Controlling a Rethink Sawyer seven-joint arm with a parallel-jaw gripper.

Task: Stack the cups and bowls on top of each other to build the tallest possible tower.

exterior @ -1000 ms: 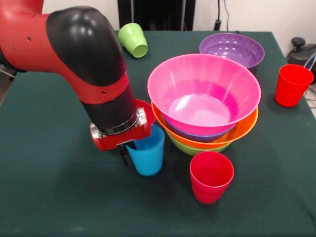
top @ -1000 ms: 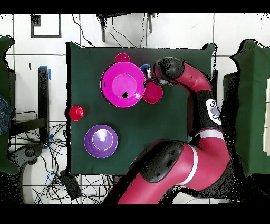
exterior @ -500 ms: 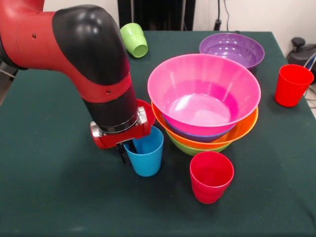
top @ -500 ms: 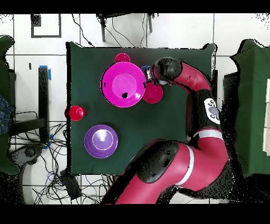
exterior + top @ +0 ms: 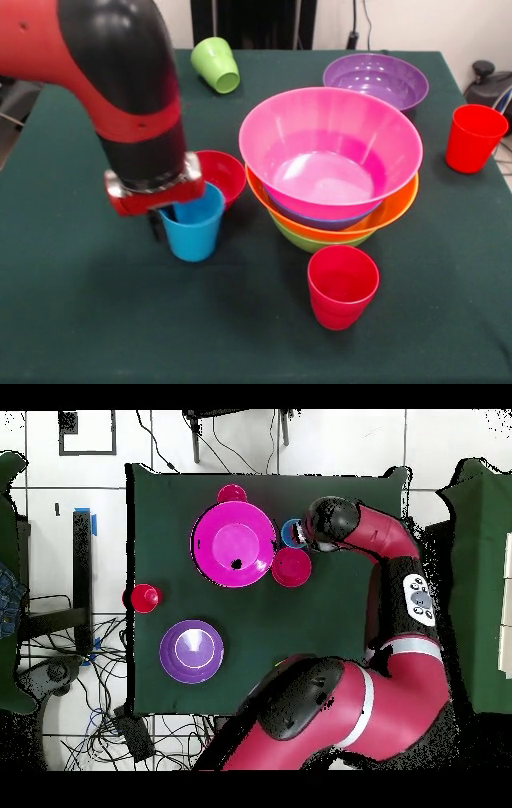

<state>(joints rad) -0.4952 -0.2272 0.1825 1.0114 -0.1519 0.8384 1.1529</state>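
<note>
Red cup (image 5: 342,286) nearest, upright on the green table (image 5: 80,320), at about six o'clock from the tower (image 5: 330,164) and close to its base. Next back, at nine o'clock from that tower: sky blue cup (image 5: 192,224) upright, mouth open, with the hand (image 5: 164,224) reaching down over its near-left rim, one dark finger outside the wall, the other inside the cup; looks clamped on the rim, though cannot tell for certain. Small red bowl (image 5: 220,174) just behind the blue cup, between it and the tower, touching or nearly so. Tower of nested bowls: lime green lowest, then orange, blue, and pink widest on top. Second red cup (image 5: 474,138) upright at three o'clock, well apart. Farther back, purple bowl (image 5: 376,80) at one o'clock; lime green cup (image 5: 215,65) lying on its side at eleven o'clock, near the far edge.
</note>
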